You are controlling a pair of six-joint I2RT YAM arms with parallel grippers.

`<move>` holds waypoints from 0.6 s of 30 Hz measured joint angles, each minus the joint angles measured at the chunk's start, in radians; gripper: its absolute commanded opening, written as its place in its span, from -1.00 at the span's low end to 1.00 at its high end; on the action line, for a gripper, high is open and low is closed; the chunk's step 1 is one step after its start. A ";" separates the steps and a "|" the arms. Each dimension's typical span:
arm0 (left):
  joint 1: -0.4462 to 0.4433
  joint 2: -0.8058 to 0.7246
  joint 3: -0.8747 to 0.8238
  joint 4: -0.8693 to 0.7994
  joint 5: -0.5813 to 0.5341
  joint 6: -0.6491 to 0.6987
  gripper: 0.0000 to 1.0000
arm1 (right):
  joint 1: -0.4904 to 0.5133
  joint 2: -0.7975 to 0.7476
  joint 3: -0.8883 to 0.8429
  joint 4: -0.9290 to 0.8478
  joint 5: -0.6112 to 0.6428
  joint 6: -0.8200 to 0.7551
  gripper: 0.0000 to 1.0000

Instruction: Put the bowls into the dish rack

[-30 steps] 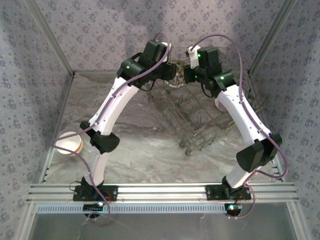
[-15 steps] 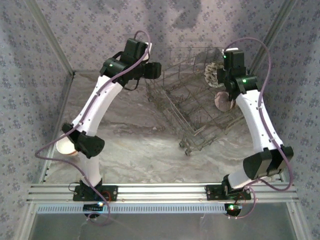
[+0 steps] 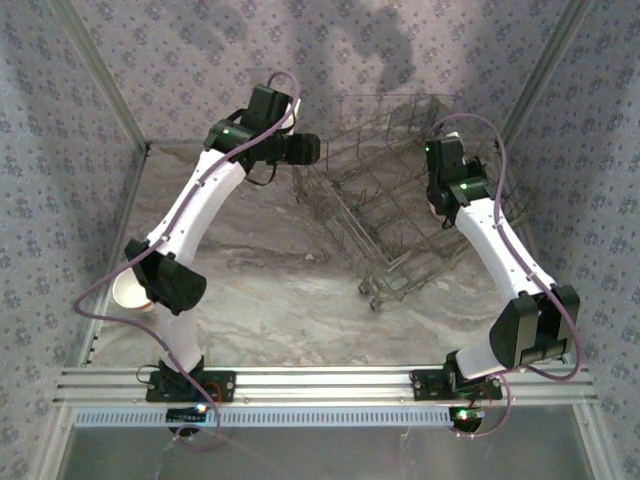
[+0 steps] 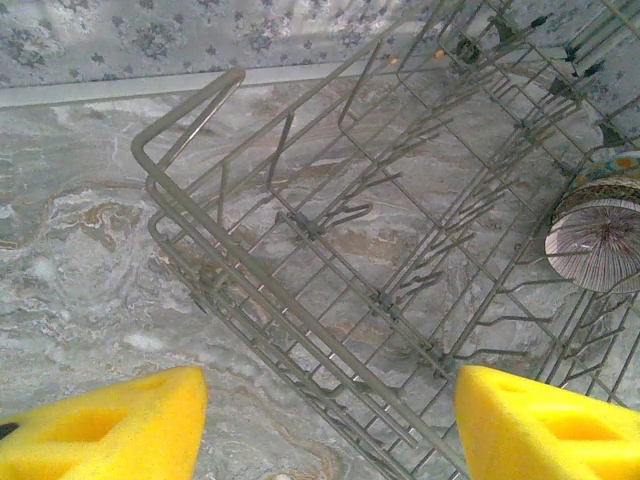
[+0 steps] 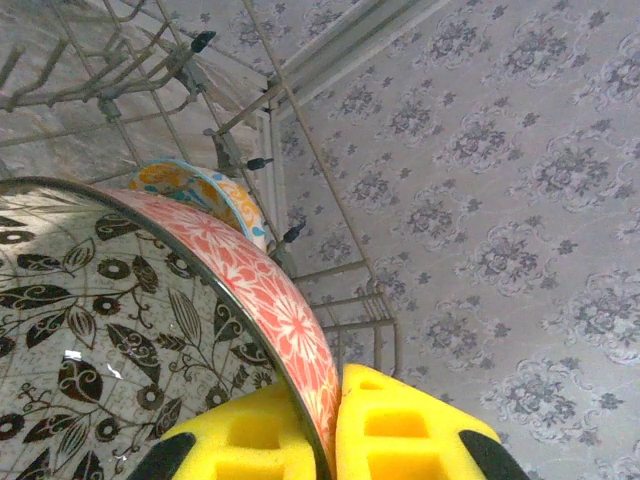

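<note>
right jaws on floral bowl (image 5: 275, 295) rim, over dish rack (image 3: 385, 215)

The left hand (image 4: 325, 430) hangs with its yellow foam fingertips (image 4: 100, 430) spread wide over a corner of the dish rack (image 4: 300, 222), which sits on the marbled tabletop (image 4: 70, 260). At the rack's right side a ribbed-pattern bowl (image 4: 600, 240) stands on edge among the tines, with the colourful rim of a second bowl (image 4: 605, 165) just behind it.

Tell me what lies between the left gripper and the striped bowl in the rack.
In the left wrist view, rack wires and bare tines span from the left gripper to the striped bowl, table showing through. No other bowl stands there.
</note>
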State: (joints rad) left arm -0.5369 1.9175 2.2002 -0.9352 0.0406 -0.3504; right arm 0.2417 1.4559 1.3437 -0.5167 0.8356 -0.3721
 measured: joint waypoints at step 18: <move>0.045 0.000 -0.136 0.051 0.082 0.000 0.33 | 0.043 0.049 -0.164 0.380 0.083 -0.267 -1.00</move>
State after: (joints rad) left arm -0.4923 1.9171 2.0644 -0.8841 0.1223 -0.3500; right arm 0.2844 1.5047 1.1801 -0.1371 0.9188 -0.6395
